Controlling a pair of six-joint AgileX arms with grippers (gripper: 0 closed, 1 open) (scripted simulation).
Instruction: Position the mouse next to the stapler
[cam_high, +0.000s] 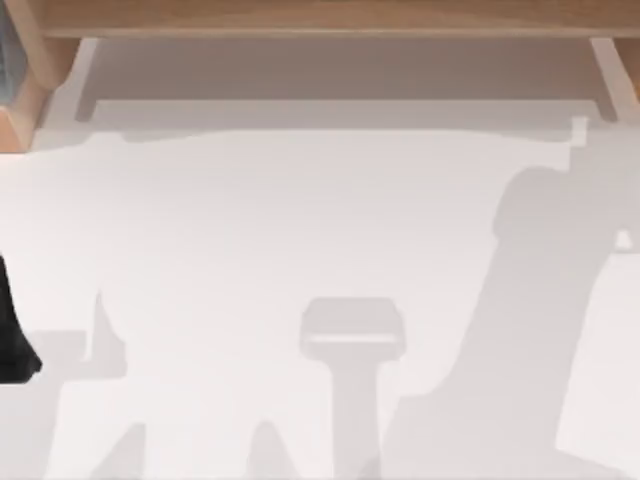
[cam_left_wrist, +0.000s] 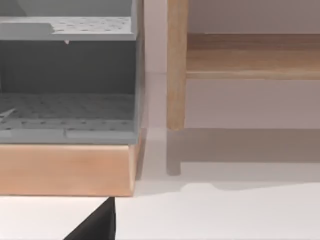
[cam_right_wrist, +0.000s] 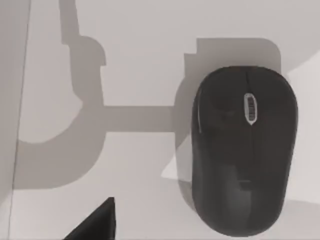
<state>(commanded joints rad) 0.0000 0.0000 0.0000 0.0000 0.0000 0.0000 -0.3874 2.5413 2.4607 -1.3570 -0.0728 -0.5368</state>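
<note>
The mouse (cam_right_wrist: 243, 150) sits flat on the white worktop (cam_right_wrist: 140, 165), right under the right wrist camera, nothing touching it. Can't tell whether either pincer is spread or pressed together. It looks light and rigid, but the smooth rounded shell is probably slippery, so I'd pinch it across the two long sides near the middle. No stapler visible.

You get bright, even light on the white table (cam_high: 250, 220), where broad grey shadows with fairly sharp edges spread across its near half. Under the mouse (cam_right_wrist: 242, 150) a crisp shadow falls, and its dark shell shows faint sheen, no glare.
</note>
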